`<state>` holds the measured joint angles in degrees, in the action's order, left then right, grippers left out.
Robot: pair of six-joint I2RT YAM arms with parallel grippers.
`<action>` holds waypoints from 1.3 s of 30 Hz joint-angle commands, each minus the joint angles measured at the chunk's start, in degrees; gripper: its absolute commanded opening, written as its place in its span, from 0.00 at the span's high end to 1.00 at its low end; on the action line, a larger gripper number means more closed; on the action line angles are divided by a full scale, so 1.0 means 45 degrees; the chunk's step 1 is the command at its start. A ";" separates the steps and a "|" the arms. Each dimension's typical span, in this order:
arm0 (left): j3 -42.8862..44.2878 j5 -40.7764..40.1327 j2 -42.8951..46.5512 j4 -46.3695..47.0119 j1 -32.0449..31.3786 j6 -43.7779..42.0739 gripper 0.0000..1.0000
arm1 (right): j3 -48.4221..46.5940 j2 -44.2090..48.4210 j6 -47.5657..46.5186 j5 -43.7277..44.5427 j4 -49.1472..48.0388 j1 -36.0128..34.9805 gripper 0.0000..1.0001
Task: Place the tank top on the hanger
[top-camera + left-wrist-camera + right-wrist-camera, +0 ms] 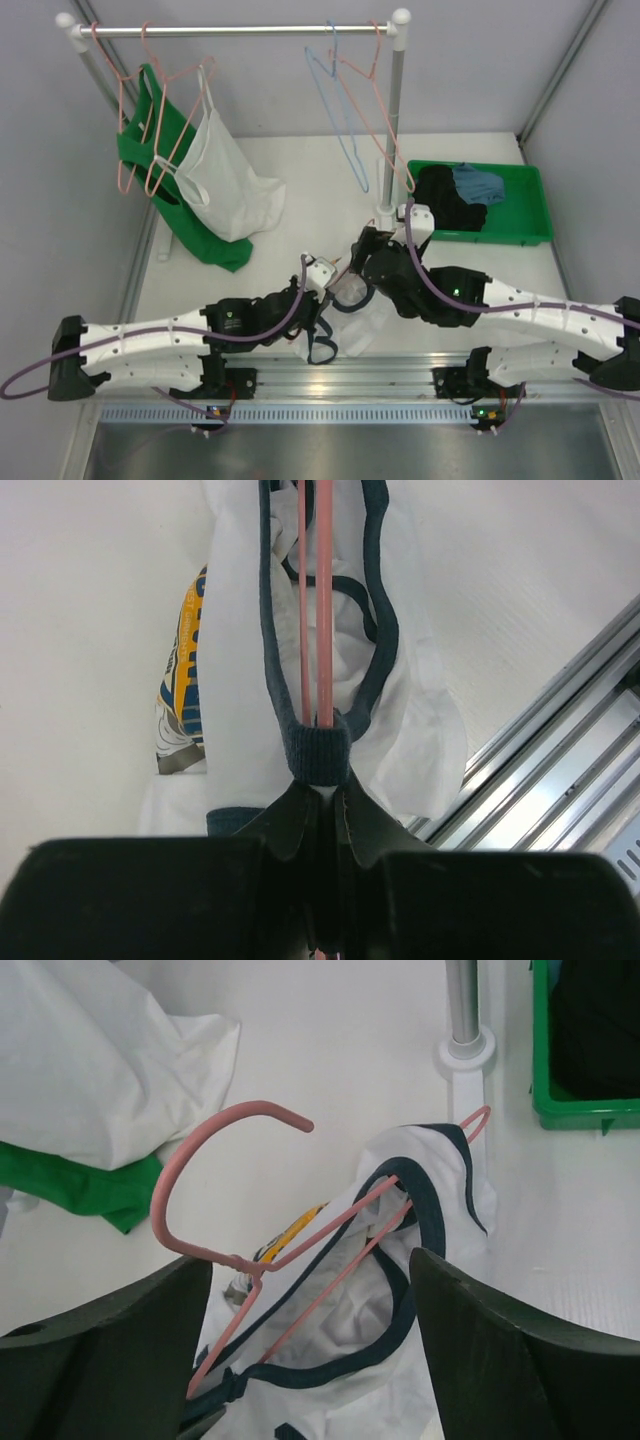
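Near the front edge of the desk (300,170), between the two arms, one tank top (360,322) lay bunched, with one pink hanger (326,600) threaded through its navy trim. On that hanger's wire, where a strap looped round it, the left end effector (320,805) was clamped. Over the hanger's neck, the right end effector (312,1260) stood with its fingers wide apart. Two other tops hung on the rail (240,30), one green top (135,150) and one plain white top (235,190). At its right end hung one blue hanger (345,130) beside one pink one. One green bin (530,200) held dark clothes.
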<state>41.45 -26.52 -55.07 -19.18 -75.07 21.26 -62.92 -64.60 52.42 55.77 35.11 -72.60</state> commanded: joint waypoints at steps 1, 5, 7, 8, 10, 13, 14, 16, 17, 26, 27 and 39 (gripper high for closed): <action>-0.0343 -0.0473 0.0693 0.0962 0.0060 0.0373 1.00 | 0.0172 0.0663 -0.0731 -0.0497 -0.0537 -0.0039 0.19; -0.0890 -0.0512 0.1356 0.0922 0.0061 0.0667 1.00 | 0.0134 0.1132 -0.1063 -0.0947 -0.0518 -0.0059 0.11; -0.0988 -0.0551 0.1553 0.0845 0.0061 0.0745 1.00 | 0.0075 0.1249 -0.1161 -0.1084 -0.0440 -0.0059 0.07; -0.1008 -0.0571 0.1631 0.0747 0.0080 0.0803 1.00 | 0.0056 0.1308 -0.1161 -0.1104 -0.0440 -0.0039 0.07; -0.0950 -0.0687 0.1885 0.0359 0.0061 0.0978 1.00 | 0.0075 0.1522 -0.1201 -0.1162 -0.0420 -0.0059 0.06; -0.0891 -0.0785 0.2295 0.0005 0.0061 0.1233 1.00 | 0.0075 0.1834 -0.1201 -0.1162 -0.0420 -0.0059 0.05; -0.0814 -0.0921 0.2547 -0.0305 0.0080 0.1330 1.00 | 0.0075 0.1894 -0.1239 -0.1162 -0.0420 -0.0059 0.05; -0.0677 -0.1058 0.2842 -0.0677 0.0080 0.1642 1.00 | 0.0075 0.2108 -0.1278 -0.1143 -0.0401 -0.0058 0.05; -0.0483 -0.1194 0.3191 -0.0989 0.0080 0.1721 1.00 | 0.0056 0.2186 -0.1279 -0.1143 -0.0381 -0.0059 0.05; 0.3652 -0.3108 0.4366 -0.4213 0.0061 0.1958 1.00 | -0.0023 0.3085 -0.1688 -0.1026 -0.0206 -0.0059 0.05; 0.4104 -0.3439 0.4308 -0.4659 0.0061 0.1743 1.00 | -0.0081 0.3144 -0.1766 -0.1006 -0.0225 -0.0039 0.05; 1.2893 -0.5980 0.0482 -0.9250 0.0061 0.0824 1.00 | -0.1038 0.3027 -0.2723 -0.1201 -0.0264 -0.0059 0.05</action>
<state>92.03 -48.31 -49.65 -54.61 -74.94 26.98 -64.18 -51.11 42.35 50.48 34.33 -72.62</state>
